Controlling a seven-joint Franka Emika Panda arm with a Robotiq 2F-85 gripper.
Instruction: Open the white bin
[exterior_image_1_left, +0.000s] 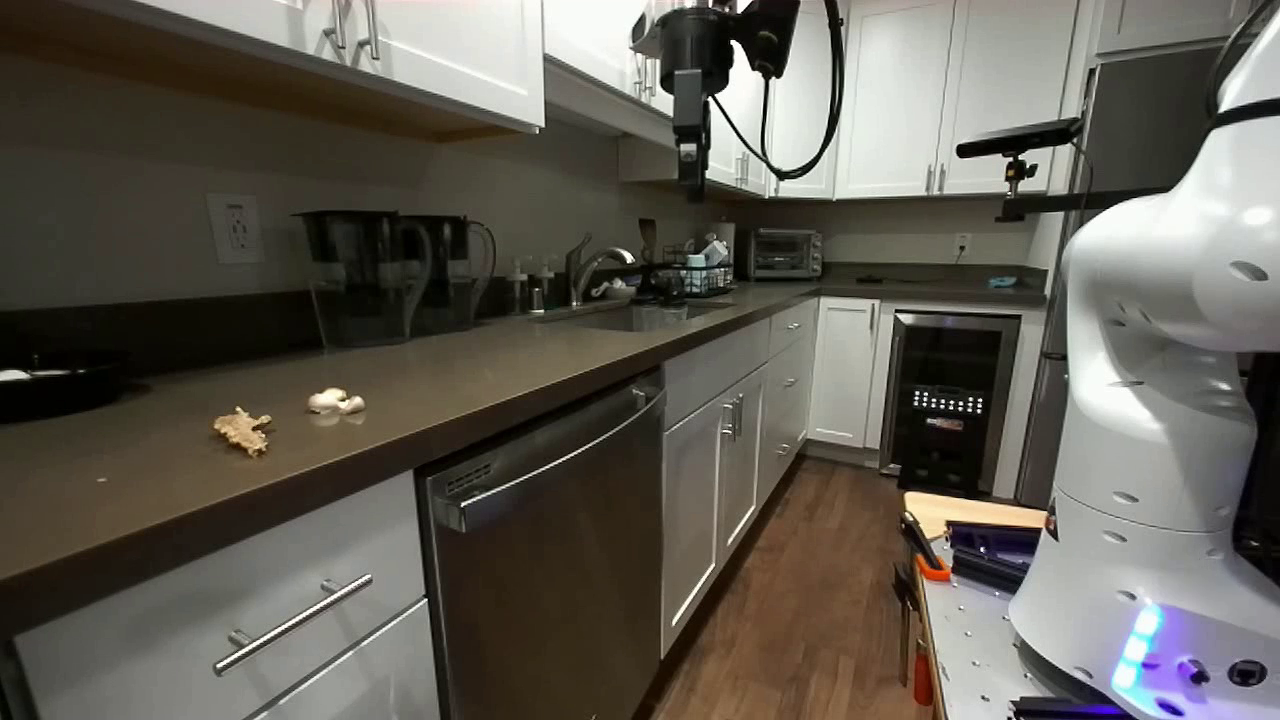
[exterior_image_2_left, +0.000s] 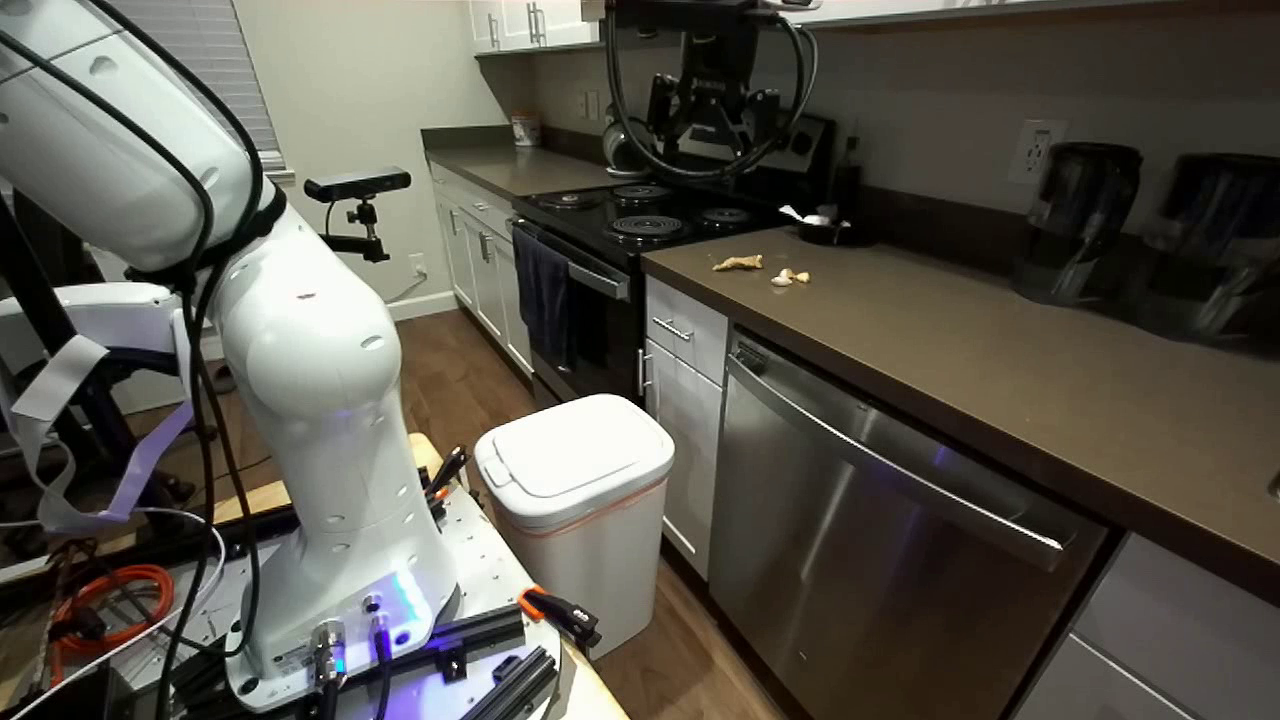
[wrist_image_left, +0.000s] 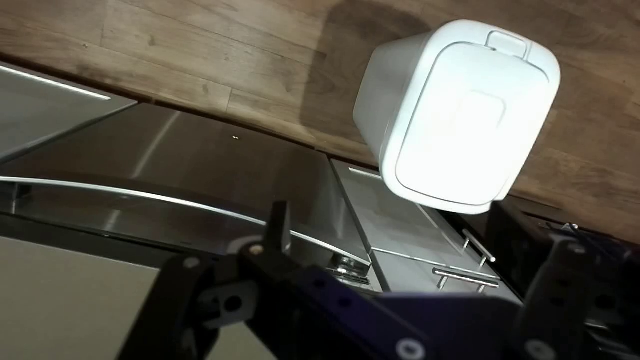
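The white bin (exterior_image_2_left: 600, 570) stands on the floor between the robot's table and the cabinets, with its lid (exterior_image_2_left: 580, 445) shut. In the wrist view the bin (wrist_image_left: 465, 125) is at the upper right, seen from above, with a small tab (wrist_image_left: 508, 45) at one edge of the lid. My gripper is open and empty, its fingers wide apart in the wrist view (wrist_image_left: 392, 225). It hangs high above the bin and the counter in an exterior view (exterior_image_2_left: 712, 125). It shows side-on near the upper cabinets in an exterior view (exterior_image_1_left: 692, 165), where the bin is out of view.
The counter (exterior_image_2_left: 950, 330) carries ginger (exterior_image_2_left: 738, 263), garlic (exterior_image_2_left: 790, 277) and pitchers (exterior_image_2_left: 1080, 220). The dishwasher (exterior_image_2_left: 850, 520) with its protruding handle and a black stove (exterior_image_2_left: 640, 220) flank the cabinet beside the bin. The robot's table edge (exterior_image_2_left: 540, 640) is close to the bin. Upper cabinets (exterior_image_1_left: 450, 60) overhang the counter.
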